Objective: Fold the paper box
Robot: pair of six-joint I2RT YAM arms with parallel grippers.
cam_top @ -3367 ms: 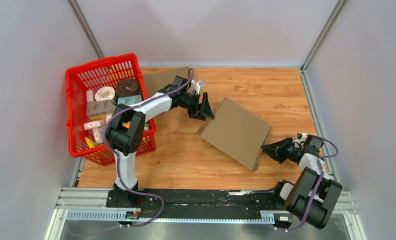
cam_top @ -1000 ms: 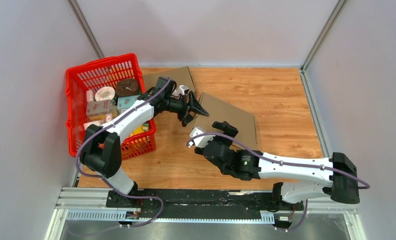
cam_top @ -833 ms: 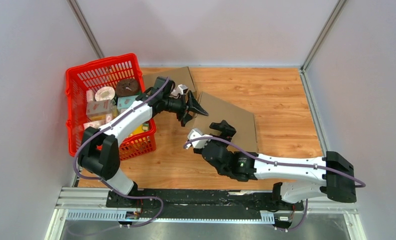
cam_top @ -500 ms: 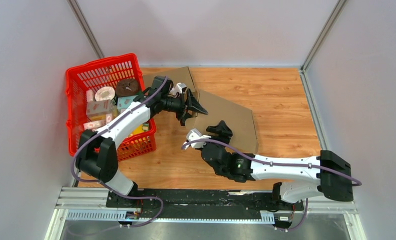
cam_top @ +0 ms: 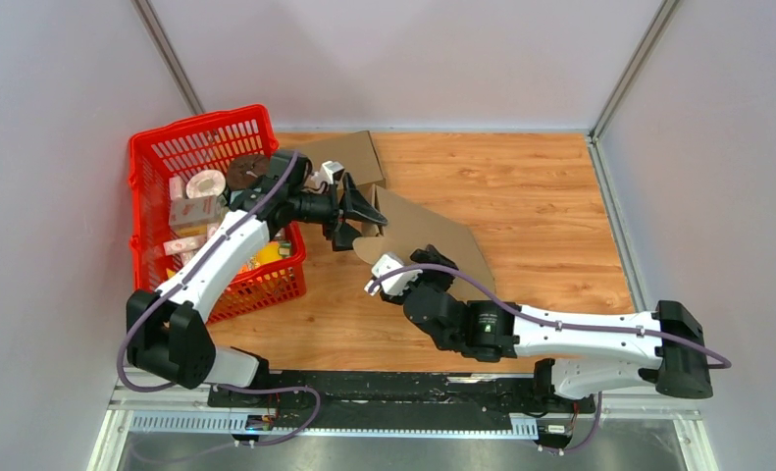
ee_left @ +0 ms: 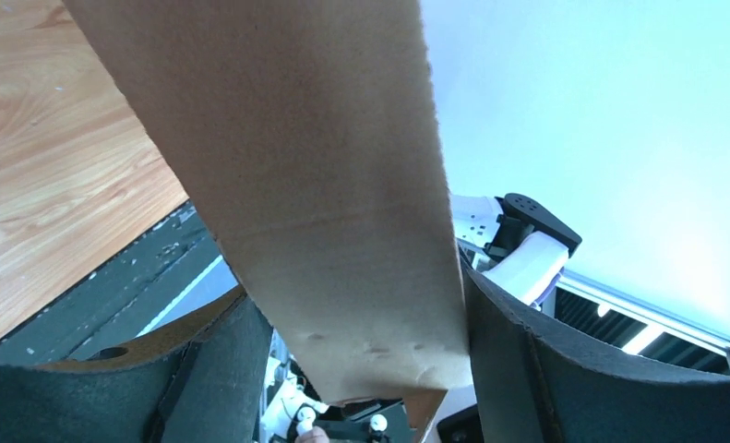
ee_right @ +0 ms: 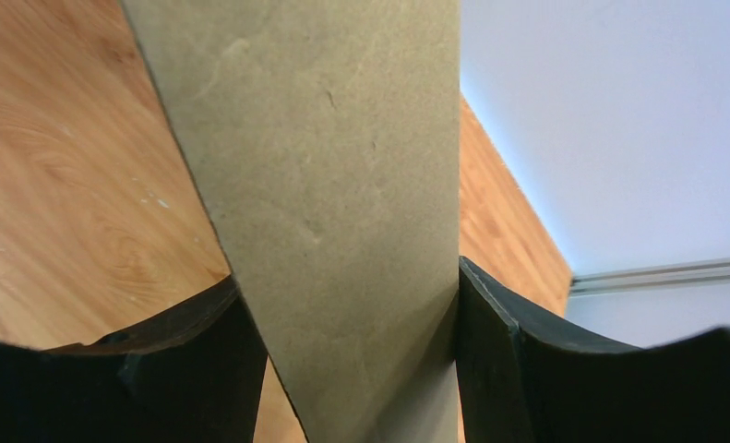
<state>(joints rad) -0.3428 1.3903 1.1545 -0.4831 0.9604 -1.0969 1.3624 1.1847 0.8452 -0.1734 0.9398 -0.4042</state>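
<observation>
The brown paper box (cam_top: 433, 240) is held up, tilted, over the table's middle, its left end raised. My left gripper (cam_top: 362, 214) is at that raised left end, jaws spread. In the left wrist view a cardboard panel (ee_left: 324, 185) fills the gap of the gripper (ee_left: 356, 295) from finger to finger. My right gripper (cam_top: 428, 261) is at the box's near edge. In the right wrist view cardboard (ee_right: 342, 185) spans the wide gap of the gripper (ee_right: 347, 281) and touches the right finger (ee_right: 490, 351). I see the panels face on, the one in the right gripper pinched.
A red basket (cam_top: 202, 123) full of small goods stands at the left, right beside my left arm. Another flat cardboard piece (cam_top: 339, 150) lies at the back behind the left gripper. White walls close the table at the back and right.
My left gripper has drawn back to the left, taking the box's left end with it and lifting it. The right gripper has moved well to the left and up. The box now looks narrower and bent.
</observation>
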